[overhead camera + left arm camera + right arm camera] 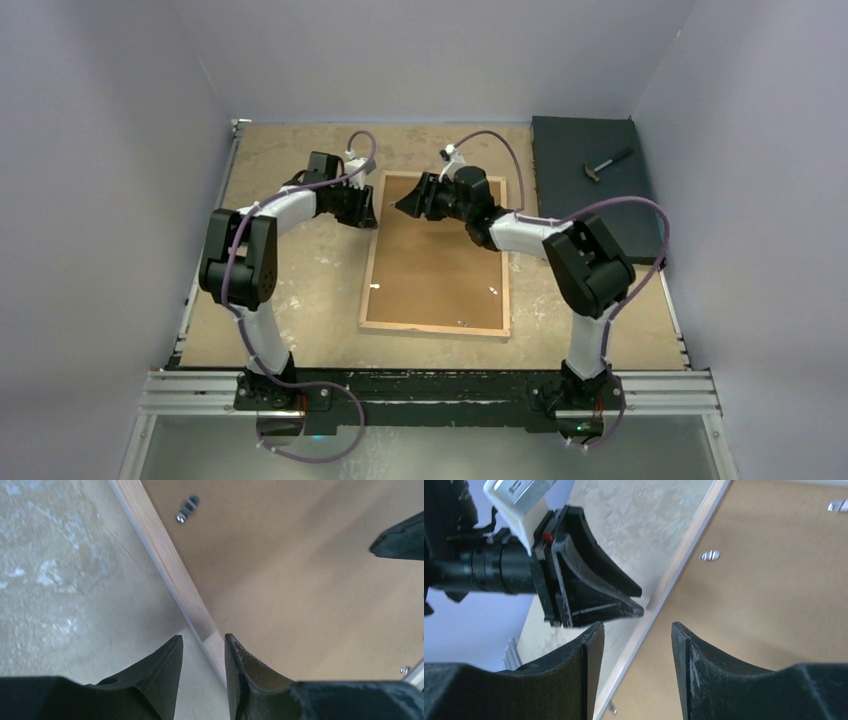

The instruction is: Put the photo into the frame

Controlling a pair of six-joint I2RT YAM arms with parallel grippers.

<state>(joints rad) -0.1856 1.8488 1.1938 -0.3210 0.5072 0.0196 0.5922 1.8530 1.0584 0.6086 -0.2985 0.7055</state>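
A large picture frame (pixel 371 265) lies face down in the middle of the counter (pixel 310 270), its brown backing board (pixel 440 270) showing inside pale wooden edges. The left gripper (pixel 201 641) hovers at the frame's far left edge, jaws slightly apart astride the wood. The right gripper (pixel 636 630) faces it over the board, jaws open and holding nothing.

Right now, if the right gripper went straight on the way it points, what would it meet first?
Probably the left gripper, whose black fingertips sit ahead of the right gripper, over the light wooden rim of the large rectangular picture frame. Angled lower, that rim comes first; depth unclear.
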